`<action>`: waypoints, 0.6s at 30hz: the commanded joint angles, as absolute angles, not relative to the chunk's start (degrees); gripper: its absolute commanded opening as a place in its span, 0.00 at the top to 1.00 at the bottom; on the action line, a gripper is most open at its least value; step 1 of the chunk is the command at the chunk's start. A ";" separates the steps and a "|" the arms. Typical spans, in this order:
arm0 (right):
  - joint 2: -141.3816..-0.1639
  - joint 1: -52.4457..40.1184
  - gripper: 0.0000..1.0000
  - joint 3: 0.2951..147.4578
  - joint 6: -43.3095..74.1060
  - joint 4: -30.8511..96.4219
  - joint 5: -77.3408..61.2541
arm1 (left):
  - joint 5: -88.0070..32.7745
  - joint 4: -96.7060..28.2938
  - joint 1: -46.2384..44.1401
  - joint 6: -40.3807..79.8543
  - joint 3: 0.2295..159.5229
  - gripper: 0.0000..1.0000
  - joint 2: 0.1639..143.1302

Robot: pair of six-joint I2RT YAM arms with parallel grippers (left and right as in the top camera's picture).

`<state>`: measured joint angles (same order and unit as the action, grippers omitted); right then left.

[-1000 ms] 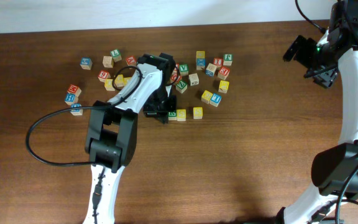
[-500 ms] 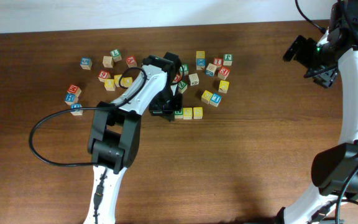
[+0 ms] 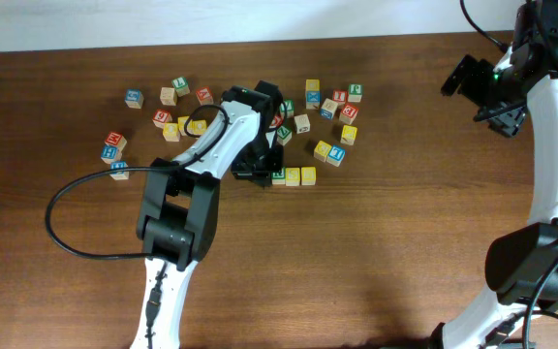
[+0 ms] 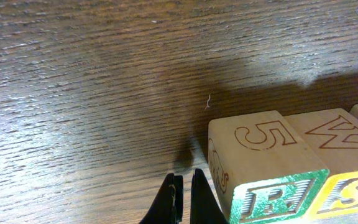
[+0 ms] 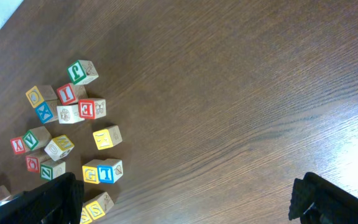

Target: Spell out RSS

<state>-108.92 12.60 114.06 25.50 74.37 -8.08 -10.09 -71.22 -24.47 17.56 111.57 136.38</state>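
Observation:
Three cubes stand in a row in the overhead view: the R cube, then two yellow S cubes. In the left wrist view the R cube shows a green R face and touches a yellow S cube. My left gripper is shut and empty, its tips on the table just left of the R cube; it also shows in the overhead view. My right gripper is wide open and empty, high at the far right. A yellow S cube shows in its view.
Several loose letter cubes lie scattered behind the row: a G and T pair, a yellow cube, a cluster, and cubes at left. A black cable loops left of my left arm.
My left gripper slid right, pushing the R cube and the yellow cube beside it up against the other yellow cube. For the last half second nothing has moved. The right arm stayed still.

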 commanded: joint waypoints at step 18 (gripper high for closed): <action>-109.27 12.45 0.02 113.91 25.30 74.35 -7.97 | -10.31 -71.07 -24.51 15.68 111.04 1.00 135.28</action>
<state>-108.92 12.60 114.06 25.50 74.37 -8.08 -10.09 -71.22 -24.47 16.67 111.57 136.38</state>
